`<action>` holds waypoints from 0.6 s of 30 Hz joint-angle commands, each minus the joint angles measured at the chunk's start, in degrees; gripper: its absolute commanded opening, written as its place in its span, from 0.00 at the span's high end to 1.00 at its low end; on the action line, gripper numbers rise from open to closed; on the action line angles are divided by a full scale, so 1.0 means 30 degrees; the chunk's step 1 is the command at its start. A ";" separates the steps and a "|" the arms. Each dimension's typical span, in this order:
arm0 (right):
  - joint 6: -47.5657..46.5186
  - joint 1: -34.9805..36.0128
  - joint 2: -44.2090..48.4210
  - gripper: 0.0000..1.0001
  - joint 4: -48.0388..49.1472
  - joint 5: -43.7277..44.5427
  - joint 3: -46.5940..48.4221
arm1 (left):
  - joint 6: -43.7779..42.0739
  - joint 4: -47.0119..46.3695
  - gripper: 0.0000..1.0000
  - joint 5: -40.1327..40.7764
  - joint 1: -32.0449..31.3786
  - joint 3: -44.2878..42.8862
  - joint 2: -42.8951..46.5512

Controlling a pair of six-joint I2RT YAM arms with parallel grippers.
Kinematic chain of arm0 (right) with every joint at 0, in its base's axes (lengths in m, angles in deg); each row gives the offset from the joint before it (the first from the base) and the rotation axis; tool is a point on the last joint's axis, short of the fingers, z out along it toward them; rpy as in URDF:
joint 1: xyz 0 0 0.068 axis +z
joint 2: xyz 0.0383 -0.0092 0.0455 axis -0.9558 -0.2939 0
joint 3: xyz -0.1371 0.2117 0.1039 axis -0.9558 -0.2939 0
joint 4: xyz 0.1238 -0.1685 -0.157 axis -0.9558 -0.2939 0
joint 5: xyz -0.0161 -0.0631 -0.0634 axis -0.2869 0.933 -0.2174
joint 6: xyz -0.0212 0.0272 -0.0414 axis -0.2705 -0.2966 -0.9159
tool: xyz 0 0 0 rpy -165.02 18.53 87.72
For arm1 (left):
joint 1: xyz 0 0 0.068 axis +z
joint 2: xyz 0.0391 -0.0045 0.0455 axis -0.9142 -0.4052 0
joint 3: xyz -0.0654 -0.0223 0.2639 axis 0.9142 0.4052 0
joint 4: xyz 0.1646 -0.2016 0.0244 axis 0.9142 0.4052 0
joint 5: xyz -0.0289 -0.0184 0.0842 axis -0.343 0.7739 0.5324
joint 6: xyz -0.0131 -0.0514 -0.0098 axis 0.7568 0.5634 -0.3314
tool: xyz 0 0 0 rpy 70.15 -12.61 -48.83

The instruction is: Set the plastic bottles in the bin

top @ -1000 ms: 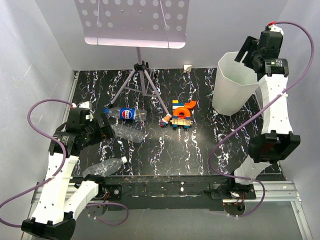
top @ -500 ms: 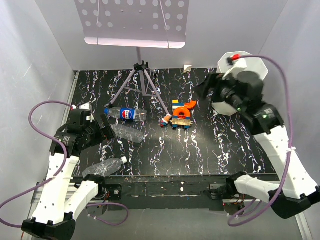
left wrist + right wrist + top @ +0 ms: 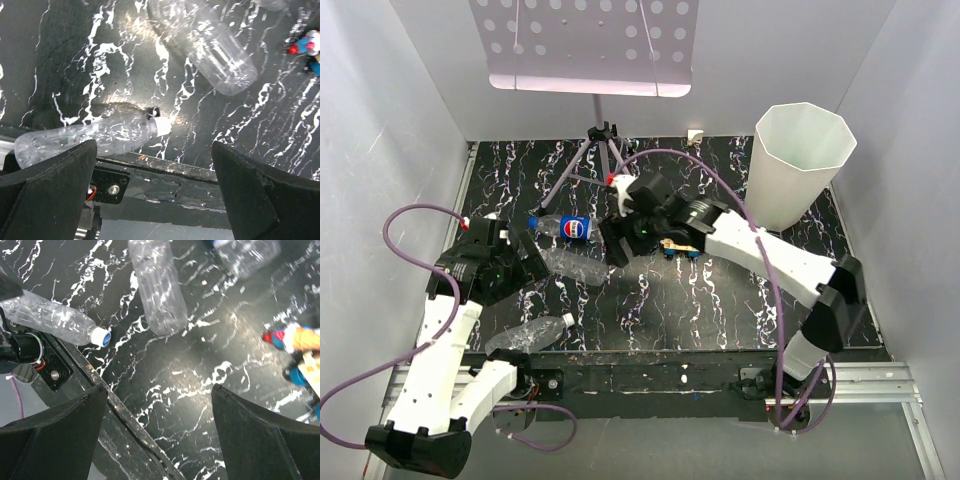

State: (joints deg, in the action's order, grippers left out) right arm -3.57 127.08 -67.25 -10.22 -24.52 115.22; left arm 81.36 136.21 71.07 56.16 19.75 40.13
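The right gripper [image 3: 618, 243] hangs over the middle of the table [image 3: 720, 300]. Its jaws are spread wide and hold nothing; in the wrist view its fingers [image 3: 55, 440] frame only bare marbled tabletop. Just at its 9 o'clock a clear unlabelled bottle [image 3: 575, 266] lies on its side. At 10 o'clock the Pepsi bottle [image 3: 570, 228] also lies flat. The toy blocks [image 3: 678, 246] sit at its 3 o'clock, partly hidden by the arm.

The left gripper [image 3: 527, 262] is likewise released and empty, near the 9 o'clock end of that clear unlabelled bottle. At 6 o'clock from it, a second clear bottle [image 3: 525, 335] with a white cap lies along the table's near edge.

The bin [image 3: 790, 190] stands upright at about 2 o'clock from the right gripper, well apart from all three bottles.
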 commanded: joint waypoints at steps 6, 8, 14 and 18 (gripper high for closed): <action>-0.2201 0.0868 -0.5796 0.09 -0.1141 -0.1029 0.6024 | 0.1796 0.1162 0.01 -0.0167 -0.0029 -0.1063 -0.0873; -0.2465 0.0927 -0.6969 0.09 -0.1289 -0.1088 0.7109 | 0.2295 0.0927 0.01 -0.0755 -0.0029 -0.1150 -0.0873; -0.3342 0.0985 -0.9783 0.09 -0.1902 -0.1586 0.9307 | 0.4550 0.1805 0.01 0.0850 -0.0029 -0.2028 -0.0057; -0.3812 0.0985 -1.1132 0.09 -0.2286 -0.2374 1.0043 | 0.5227 0.0899 0.00 0.0855 0.0000 -0.2177 0.1732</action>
State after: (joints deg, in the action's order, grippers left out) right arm -12.14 129.68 -98.42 -15.40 -28.56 141.23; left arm 93.01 139.99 71.99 56.16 15.88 39.80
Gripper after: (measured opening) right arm 0.912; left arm 0.992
